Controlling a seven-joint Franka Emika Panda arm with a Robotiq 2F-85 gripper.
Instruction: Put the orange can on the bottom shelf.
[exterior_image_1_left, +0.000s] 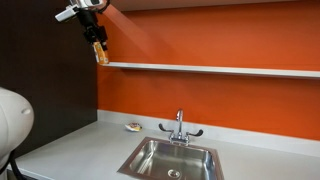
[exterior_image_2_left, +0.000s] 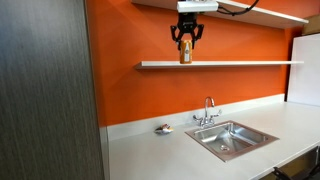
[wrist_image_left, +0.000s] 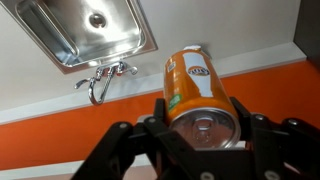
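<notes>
My gripper (exterior_image_1_left: 99, 42) is shut on the orange can (exterior_image_1_left: 101, 53) and holds it in the air, high up by the orange wall. In an exterior view the can (exterior_image_2_left: 185, 52) hangs from the gripper (exterior_image_2_left: 186, 38) with its base about level with the bottom shelf (exterior_image_2_left: 240, 64). In another exterior view the can is just off the near end of that shelf (exterior_image_1_left: 220, 70). In the wrist view the can (wrist_image_left: 195, 85) fills the space between my fingers (wrist_image_left: 200, 128), its silver end facing the camera.
A steel sink (exterior_image_2_left: 232, 137) with a faucet (exterior_image_2_left: 208, 112) is set in the grey countertop (exterior_image_2_left: 150, 155) below. A small flat yellowish object (exterior_image_2_left: 163, 128) lies beside it. A dark panel (exterior_image_2_left: 45, 90) stands at the wall's end. A higher shelf (exterior_image_2_left: 270, 12) is above.
</notes>
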